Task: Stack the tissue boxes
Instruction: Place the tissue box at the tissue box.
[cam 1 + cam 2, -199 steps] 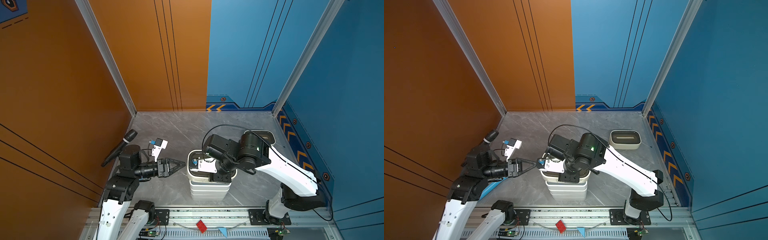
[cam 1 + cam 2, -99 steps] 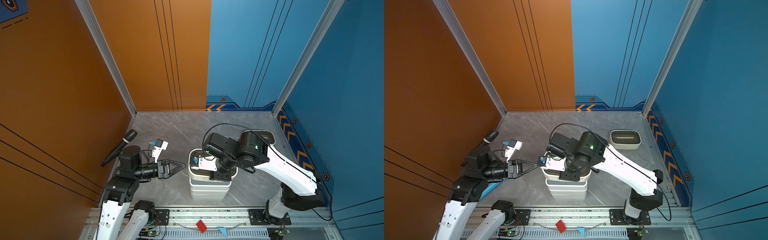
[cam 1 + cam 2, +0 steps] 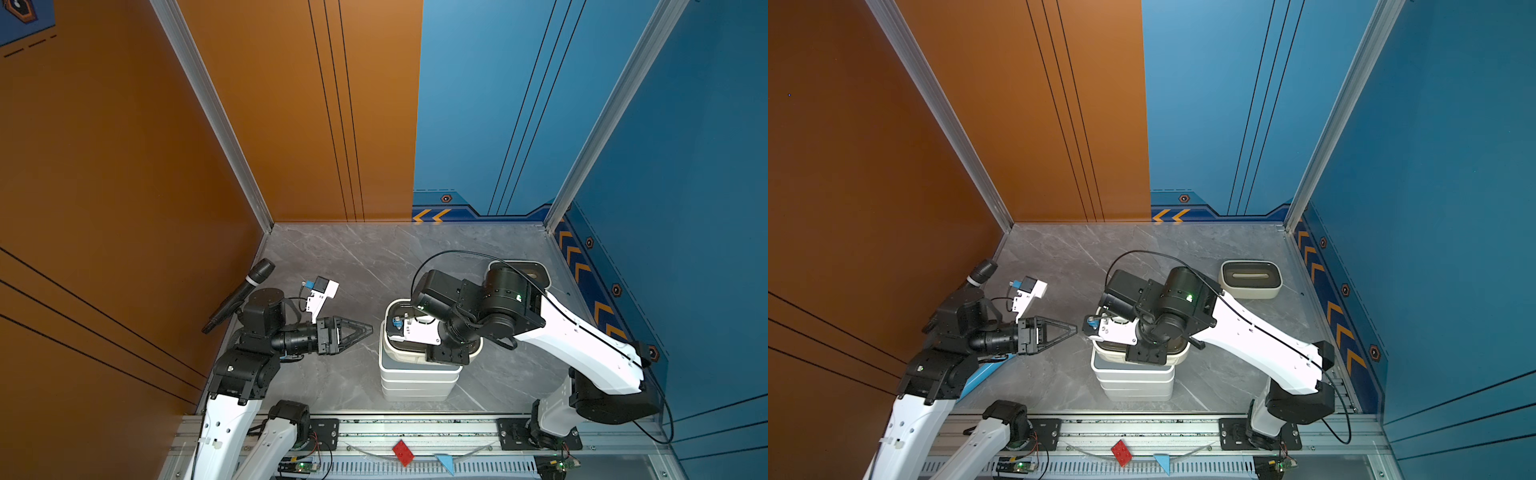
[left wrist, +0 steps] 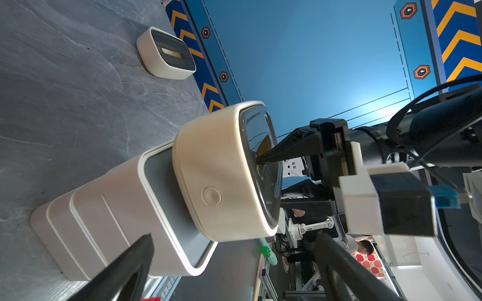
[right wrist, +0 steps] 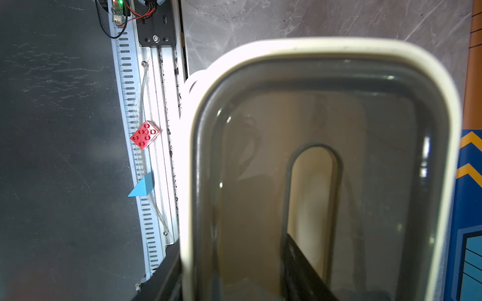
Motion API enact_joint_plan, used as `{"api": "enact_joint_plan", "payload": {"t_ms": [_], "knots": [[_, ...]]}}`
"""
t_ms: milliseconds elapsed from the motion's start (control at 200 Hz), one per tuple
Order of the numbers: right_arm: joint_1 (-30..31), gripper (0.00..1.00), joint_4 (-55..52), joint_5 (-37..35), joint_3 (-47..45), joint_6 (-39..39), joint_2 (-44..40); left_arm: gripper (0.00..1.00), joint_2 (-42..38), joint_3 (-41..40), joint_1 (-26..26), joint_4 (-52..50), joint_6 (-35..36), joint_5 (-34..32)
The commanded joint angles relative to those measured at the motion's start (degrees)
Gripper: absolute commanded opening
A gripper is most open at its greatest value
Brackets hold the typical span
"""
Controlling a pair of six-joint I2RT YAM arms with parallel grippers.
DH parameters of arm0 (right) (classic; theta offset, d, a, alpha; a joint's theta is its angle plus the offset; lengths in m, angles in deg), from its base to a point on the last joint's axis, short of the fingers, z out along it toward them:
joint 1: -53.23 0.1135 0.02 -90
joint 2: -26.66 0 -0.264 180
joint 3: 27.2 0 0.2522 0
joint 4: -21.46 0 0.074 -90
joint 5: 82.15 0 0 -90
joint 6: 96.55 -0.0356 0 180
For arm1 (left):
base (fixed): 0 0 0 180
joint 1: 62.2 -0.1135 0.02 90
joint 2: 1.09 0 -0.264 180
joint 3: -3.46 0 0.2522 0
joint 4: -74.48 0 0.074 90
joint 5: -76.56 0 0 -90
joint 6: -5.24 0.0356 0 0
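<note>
Seating cream box (image 4: pixel 216 169) on white stack (image 4: pixel 104 208) | pinched its wall through slot with right gripper (image 5: pixel 232 260) for control | parked left gripper (image 3: pixel 365 329), spread, beside, clear

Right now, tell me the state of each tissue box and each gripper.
white stack: three grey-topped boxes piled upright.
top cream box: sitting on the white stack, lid up, gripped at its wall.
lone cream box: upright, apart from the stack, not stacked yet.
right gripper: shut on the top cream box, one finger through the lid slot.
left gripper: open, empty, beside the stack.
</note>
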Motion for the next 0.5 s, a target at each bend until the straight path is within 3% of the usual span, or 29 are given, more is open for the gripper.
{"api": "enact_joint_plan", "payload": {"t_ms": [0, 255, 496], "knots": [[-0.32, 0.14, -4.46, -0.60, -1.16, -0.60, -2.22, 0.98, 0.06, 1.21, 0.27, -0.14, 1.52, 0.98], [-0.48, 0.14, -4.05, 1.16, -1.49, 0.96, -1.53, 0.98, -0.84, 0.75, 0.32, -0.10, 1.27, 0.69], [0.36, 0.14, -7.10, 2.58, 4.61, 2.63, 2.54, 0.98, -0.61, 0.58, 0.31, -0.14, 1.77, 0.71]]}}
